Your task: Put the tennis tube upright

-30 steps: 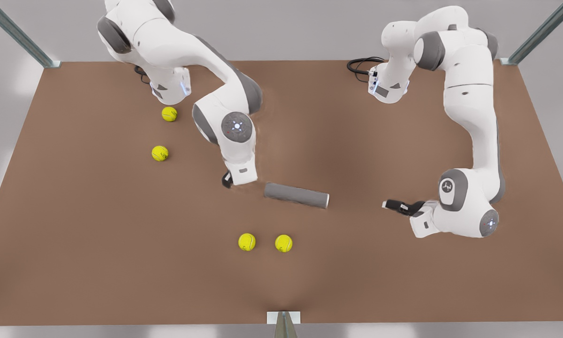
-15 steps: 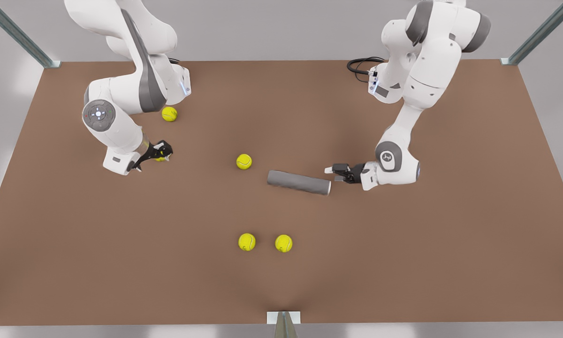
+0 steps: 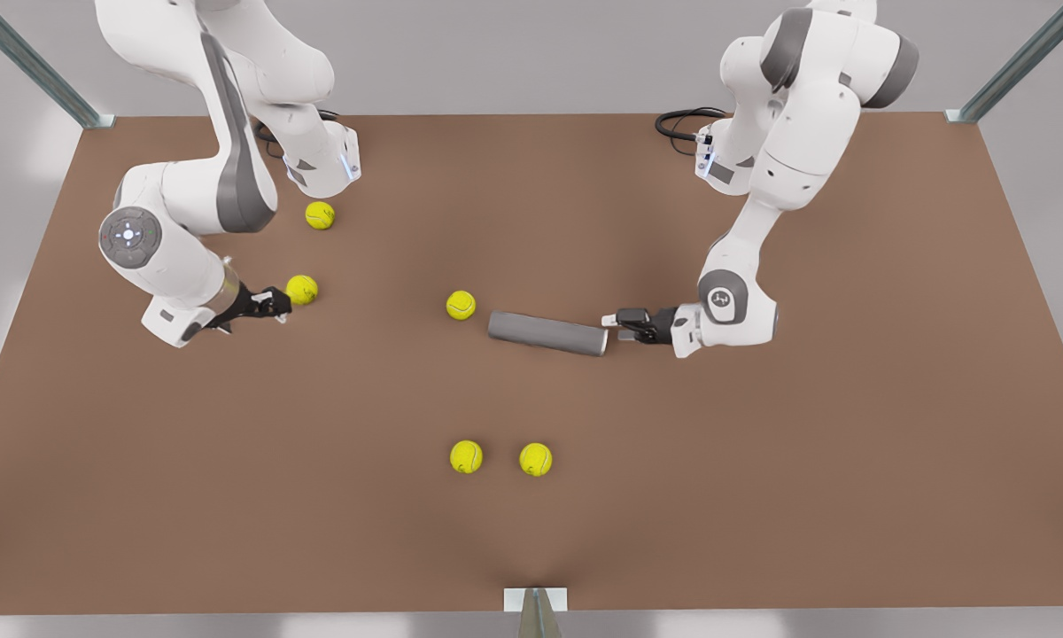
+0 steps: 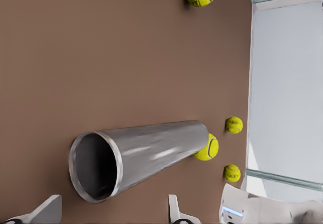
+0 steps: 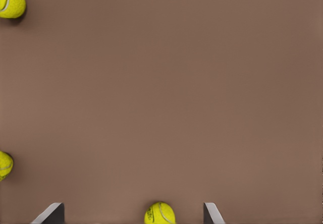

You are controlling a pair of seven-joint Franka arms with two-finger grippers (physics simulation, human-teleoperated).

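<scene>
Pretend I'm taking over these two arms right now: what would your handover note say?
Left gripper: open, low over the table, at the open silvery-rimmed end of the tennis tube, fingers either side of the mouth, not gripping.
Right gripper: open, beside a tennis ball on the front view's left, ball beyond its fingertips, not clamped.
Tube: lying on its side mid-table, its far end touching or nearly touching another ball.
Done: the left gripper has reached the tube's end.
Left: grasp or tip the tube and stand it upright.
</scene>
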